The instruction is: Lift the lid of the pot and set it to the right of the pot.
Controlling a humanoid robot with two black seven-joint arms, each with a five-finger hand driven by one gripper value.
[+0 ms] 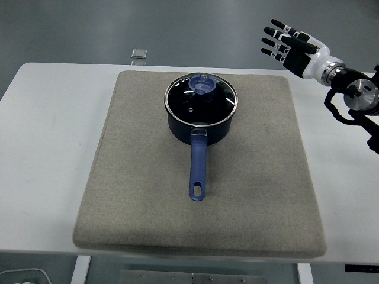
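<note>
Glossy dark pot (pixel 200 127) with a shiny glass lid (pixel 201 96) and smooth blue plastic-looking handle (pixel 198 168), sitting on a rough matt grey felt mat (pixel 130 177).

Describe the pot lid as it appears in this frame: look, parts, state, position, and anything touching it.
The lid is round, clear glass with a metal rim and a blue knob that sits toward its far side in this view. A small vent hole shows in the glass. It lies closed and level on the dark blue pot, which stands on the grey mat. Nothing else touches it; the right hand is open, raised far off to the right.
</note>
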